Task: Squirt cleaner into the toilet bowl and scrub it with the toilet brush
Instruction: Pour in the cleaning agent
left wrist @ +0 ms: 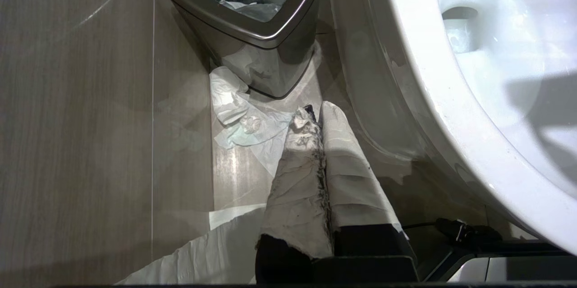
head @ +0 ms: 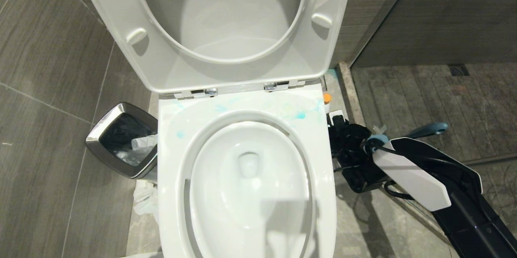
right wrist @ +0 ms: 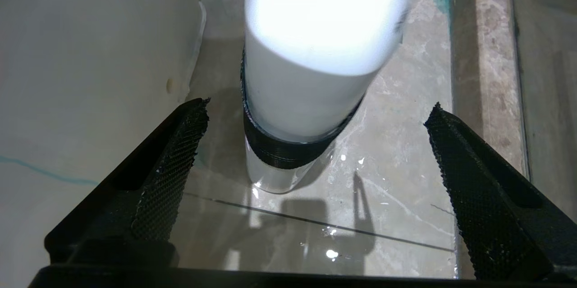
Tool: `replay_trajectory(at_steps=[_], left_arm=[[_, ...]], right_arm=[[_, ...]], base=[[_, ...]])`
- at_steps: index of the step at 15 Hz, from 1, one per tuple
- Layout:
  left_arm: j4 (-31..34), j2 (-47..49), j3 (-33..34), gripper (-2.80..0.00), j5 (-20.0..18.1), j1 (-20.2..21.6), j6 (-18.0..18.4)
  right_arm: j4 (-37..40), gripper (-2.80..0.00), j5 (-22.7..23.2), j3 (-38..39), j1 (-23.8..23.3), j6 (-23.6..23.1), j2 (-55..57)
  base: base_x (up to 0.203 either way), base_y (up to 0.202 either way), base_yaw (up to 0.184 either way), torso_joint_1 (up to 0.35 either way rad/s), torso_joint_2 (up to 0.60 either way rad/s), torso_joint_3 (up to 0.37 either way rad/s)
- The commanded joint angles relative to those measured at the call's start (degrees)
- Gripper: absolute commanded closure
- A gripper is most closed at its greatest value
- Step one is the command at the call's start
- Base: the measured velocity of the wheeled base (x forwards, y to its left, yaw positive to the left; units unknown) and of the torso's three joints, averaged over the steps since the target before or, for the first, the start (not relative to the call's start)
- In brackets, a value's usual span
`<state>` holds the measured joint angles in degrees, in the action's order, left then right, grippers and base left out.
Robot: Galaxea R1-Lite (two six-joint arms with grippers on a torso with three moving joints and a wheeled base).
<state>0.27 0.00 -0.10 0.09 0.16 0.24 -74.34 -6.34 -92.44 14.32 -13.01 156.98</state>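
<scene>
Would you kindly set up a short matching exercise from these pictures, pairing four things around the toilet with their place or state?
Things:
1. toilet seat
2. waste bin
3. right gripper
4. cleaner

Places or states:
A. open, fingers on either side of a white bottle on the floor
B. smeared blue on the back rim of the toilet bowl
C. raised upright
D. on the floor to the bowl's left, dark liner inside

Pairs: 1-C, 2-D, 3-A, 4-B
</scene>
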Motion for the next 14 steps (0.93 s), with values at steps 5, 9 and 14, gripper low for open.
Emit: replay_trajectory(at_steps=[5, 9, 14], left_arm=[[0.0, 0.1, 0.0, 0.0, 0.0, 0.0, 0.0], [0.0, 0.1, 0.0, 0.0, 0.0, 0.0, 0.0], [0.0, 0.1, 0.0, 0.0, 0.0, 0.0, 0.0]], right_arm=[[4.5, -2.8, -0.4, -9.8, 0.2, -5.0, 4.3], [8.3, -2.8, -0.5, -16.9, 0.2, -5.4, 6.3], [9.7, 0.0, -0.4, -20.5, 0.2, -6.7, 7.7]], base=[[0.0, 0.0, 0.0, 0.0, 0.0, 0.0], [0.0, 0.0, 0.0, 0.0, 0.0, 0.0], [0.0, 0.0, 0.0, 0.0, 0.0, 0.0]])
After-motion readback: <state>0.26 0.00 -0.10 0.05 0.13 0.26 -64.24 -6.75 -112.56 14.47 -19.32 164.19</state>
